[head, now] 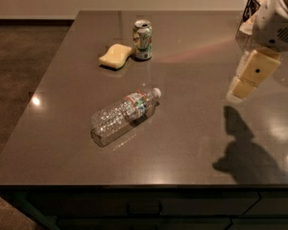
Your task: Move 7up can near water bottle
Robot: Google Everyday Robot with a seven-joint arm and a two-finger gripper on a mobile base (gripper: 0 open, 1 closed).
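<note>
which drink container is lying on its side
The water bottle; the 7up can stands upright by the sponge. The gripper hovers far right, near neither.

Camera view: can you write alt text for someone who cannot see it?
A 7up can stands upright near the far edge of a dark table beside a yellow sponge, and a water bottle lies on its side nearer the middle. The gripper hangs over the table's right side, away from all three.
</note>
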